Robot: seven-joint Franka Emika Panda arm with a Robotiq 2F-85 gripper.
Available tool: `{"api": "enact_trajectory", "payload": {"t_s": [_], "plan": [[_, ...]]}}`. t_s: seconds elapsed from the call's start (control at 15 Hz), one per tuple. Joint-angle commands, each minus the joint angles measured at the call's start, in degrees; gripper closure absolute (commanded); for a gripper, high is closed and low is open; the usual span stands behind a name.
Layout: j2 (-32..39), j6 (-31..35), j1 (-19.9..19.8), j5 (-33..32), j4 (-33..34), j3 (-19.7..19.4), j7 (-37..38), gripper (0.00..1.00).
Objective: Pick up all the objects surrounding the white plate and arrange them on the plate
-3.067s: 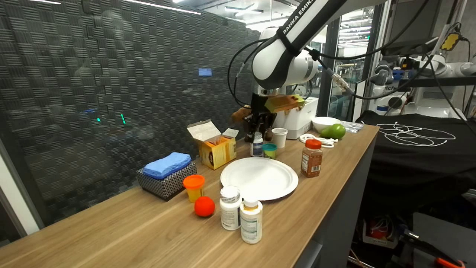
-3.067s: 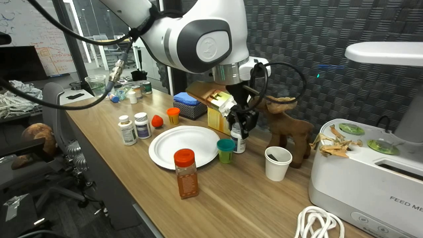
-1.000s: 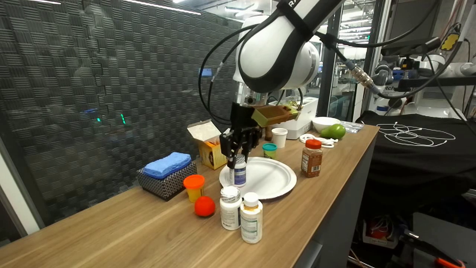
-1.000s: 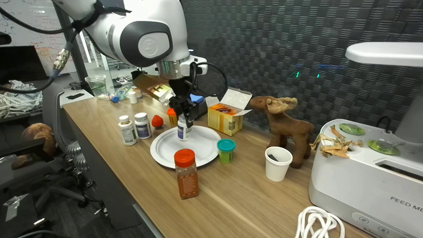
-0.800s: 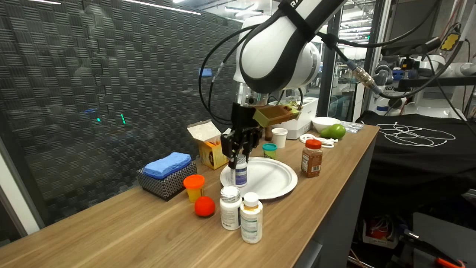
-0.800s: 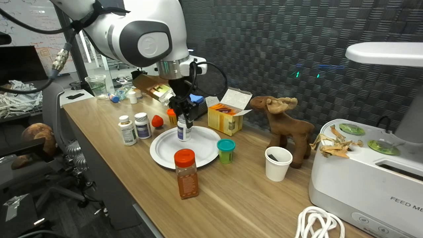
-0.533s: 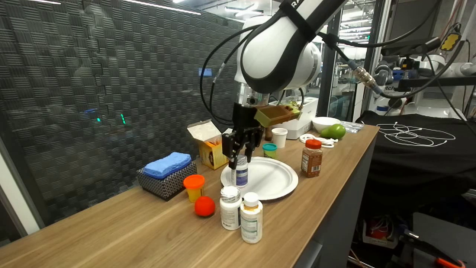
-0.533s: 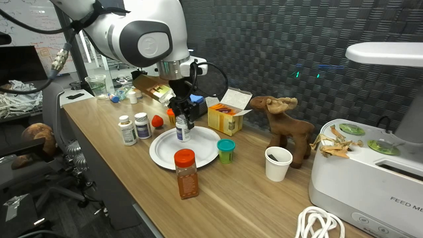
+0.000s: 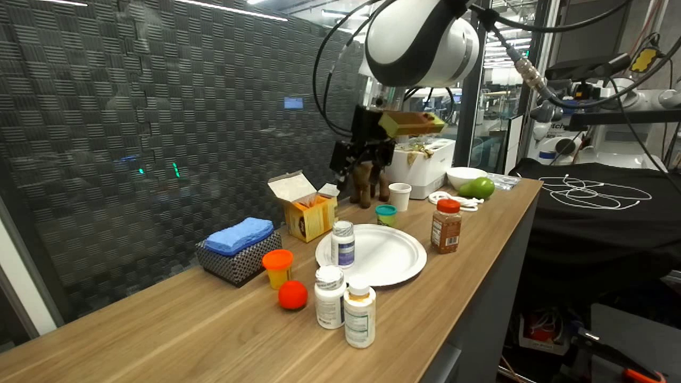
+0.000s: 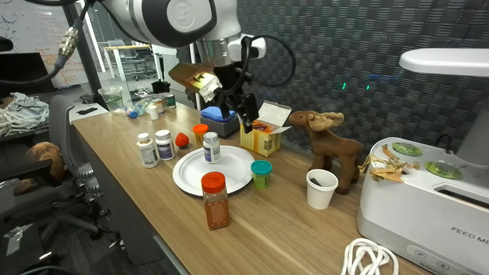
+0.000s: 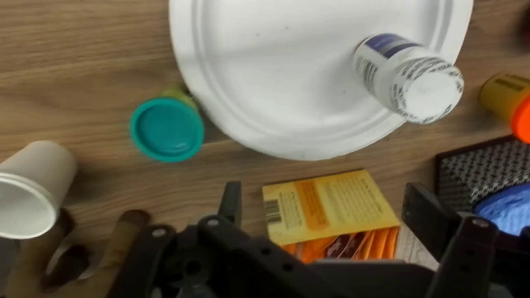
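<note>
The white plate [image 10: 237, 173] holds one small white bottle [image 10: 211, 149] with a blue label, upright near its far side. My gripper [image 11: 322, 198] is open with its jaws wide apart, above the yellow box [image 11: 327, 203] of orange sachets and holding nothing. Around the plate stand a teal-lidded tub [image 10: 261, 176], a red-lidded spice jar [image 10: 216, 204], an orange-lidded tub [image 10: 200, 134], a red ball-like object [image 9: 292, 295], a white bottle with a green label [image 9: 359, 316] and a bottle with a dark label [image 10: 165, 145].
A plush moose [image 10: 331, 149], a white cup [image 10: 321, 193] and a white appliance [image 10: 416, 206] stand beyond the teal-lidded tub. A patterned box [image 9: 239, 260] with a blue cloth [image 9: 239, 236] is beside the yellow box. A white cord [image 10: 366, 256] lies near the appliance.
The blue-labelled bottle went from the counter onto the plate in my gripper. The gripper then let go, opened wide and rose away from it, towards the yellow box.
</note>
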Motion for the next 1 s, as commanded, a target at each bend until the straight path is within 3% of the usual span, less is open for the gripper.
{"api": "enact_trajectory", "payload": {"t_s": [0.0, 0.93], "plan": [[-2.34, -0.36, -1.28, -2.82, 0.79, -2.69, 3.49, 0.0], [8.38, -7.11, -2.36, -3.83, 5.34, -4.79, 5.5, 0.0]]}}
